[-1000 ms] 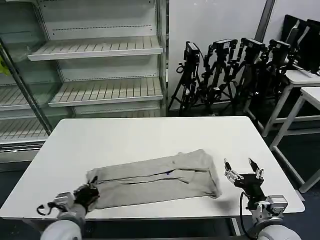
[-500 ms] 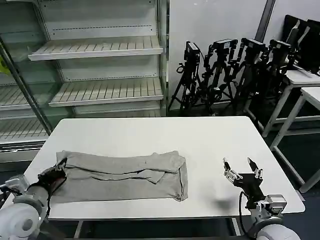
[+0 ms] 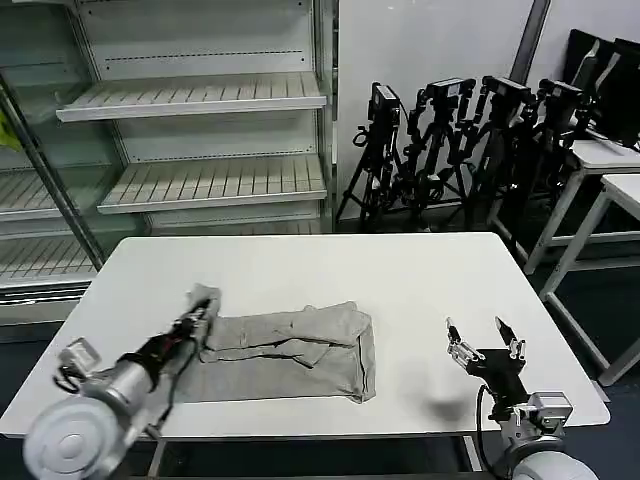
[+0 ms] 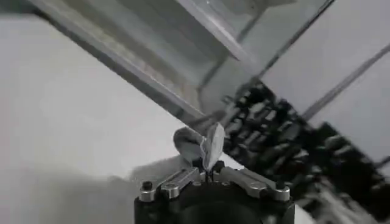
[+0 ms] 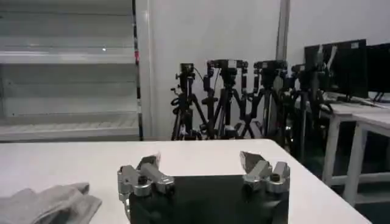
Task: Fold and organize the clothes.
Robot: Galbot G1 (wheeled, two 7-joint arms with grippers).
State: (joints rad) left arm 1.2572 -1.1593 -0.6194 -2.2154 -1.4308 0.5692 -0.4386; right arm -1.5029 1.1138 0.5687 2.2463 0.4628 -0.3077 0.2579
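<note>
Jaws: left gripper (image 3: 200,312) pinching T-shirt (image 3: 290,350) edge (lifted) | right gripper (image 3: 485,338) spread, parked

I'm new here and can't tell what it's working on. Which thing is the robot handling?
On the white table lies a folded light grey T-shirt. The left gripper pinches one end of it; the right gripper hovers open, apart.

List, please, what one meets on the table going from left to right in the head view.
left gripper, pinching the raised end of the T-shirt → T-shirt, lying folded in a long strip → bare white table → right gripper, open above the table's right part
</note>
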